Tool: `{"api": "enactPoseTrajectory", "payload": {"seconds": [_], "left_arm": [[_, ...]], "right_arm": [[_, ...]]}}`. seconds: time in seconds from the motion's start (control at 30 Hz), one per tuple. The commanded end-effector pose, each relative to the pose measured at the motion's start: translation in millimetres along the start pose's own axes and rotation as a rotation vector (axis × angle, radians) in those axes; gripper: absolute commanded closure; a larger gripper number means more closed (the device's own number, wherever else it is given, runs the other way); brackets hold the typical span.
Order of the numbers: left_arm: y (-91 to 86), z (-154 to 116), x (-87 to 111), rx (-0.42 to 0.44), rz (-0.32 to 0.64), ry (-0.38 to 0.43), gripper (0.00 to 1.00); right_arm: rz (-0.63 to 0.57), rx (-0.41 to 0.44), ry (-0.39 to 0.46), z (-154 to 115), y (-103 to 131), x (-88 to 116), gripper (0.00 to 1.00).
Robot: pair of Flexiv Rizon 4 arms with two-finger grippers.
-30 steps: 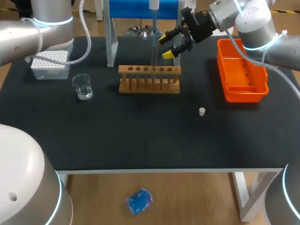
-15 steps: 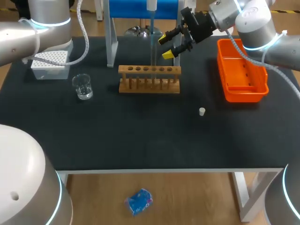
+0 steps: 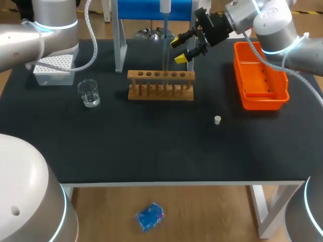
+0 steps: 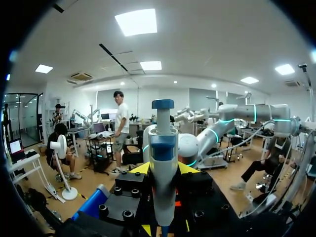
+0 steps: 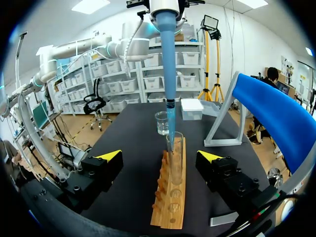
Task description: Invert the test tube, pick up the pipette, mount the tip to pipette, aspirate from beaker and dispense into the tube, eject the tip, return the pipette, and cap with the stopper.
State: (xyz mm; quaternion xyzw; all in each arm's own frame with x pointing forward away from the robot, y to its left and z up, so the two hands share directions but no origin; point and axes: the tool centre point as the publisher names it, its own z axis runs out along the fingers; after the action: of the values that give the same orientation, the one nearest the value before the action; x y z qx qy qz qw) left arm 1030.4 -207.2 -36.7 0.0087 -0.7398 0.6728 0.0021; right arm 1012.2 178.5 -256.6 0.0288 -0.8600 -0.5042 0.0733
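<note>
Head view. Count: one pipette [image 3: 165,30], one test tube [image 3: 165,70], one beaker [image 3: 89,94], one stopper [image 3: 217,119], one tip box [image 3: 53,66], one wooden rack [image 3: 160,84], one orange bin [image 3: 260,75], all on or above the black table [image 3: 151,146].
- Rack: pale wood, a row of six holes. The clear tube stands upright in a middle hole.
- Pipette: white head, slim blue shaft, hanging vertically straight over the tube.
- Beaker: clear glass, left of the rack.
- Tip box: white, perforated top, behind the beaker.
- Stopper: small, white, alone between rack and bin.
- Right gripper [image 3: 177,50]: behind the rack's right end, fingers spread wide, nothing between them.

Left wrist view. Left gripper [image 4: 164,170] clamps the pipette [image 4: 163,138]. The white-and-blue body stands upright between the two yellow tips, one at each side.

Right wrist view. Right gripper [image 5: 160,157] fingers stand wide apart.
- The rack [image 5: 170,197] runs away between them, touching neither.
- The test tube [image 5: 174,153] stands upright in the rack, ahead of the fingers.
- The pipette [image 5: 168,59] comes down from above, its thin lower end inside the tube's mouth.
- The beaker [image 5: 162,122] and tip box [image 5: 191,108] lie beyond the rack.
</note>
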Motion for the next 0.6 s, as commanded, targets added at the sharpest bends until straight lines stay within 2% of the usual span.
{"api": "enactPoseTrajectory", "payload": {"seconds": [0.03,0.6], "left_arm": [[0.9,1.7,-4.3,-0.001,-0.003,0.010,1.00],[10.0,2.2,-9.0,-0.003,-0.018,0.013,1.00]], "right_arm": [[0.000,0.002,-0.001,-0.5,0.4,0.6,0.00],[0.000,0.002,-0.001,-0.5,0.4,0.6,0.00]]}}
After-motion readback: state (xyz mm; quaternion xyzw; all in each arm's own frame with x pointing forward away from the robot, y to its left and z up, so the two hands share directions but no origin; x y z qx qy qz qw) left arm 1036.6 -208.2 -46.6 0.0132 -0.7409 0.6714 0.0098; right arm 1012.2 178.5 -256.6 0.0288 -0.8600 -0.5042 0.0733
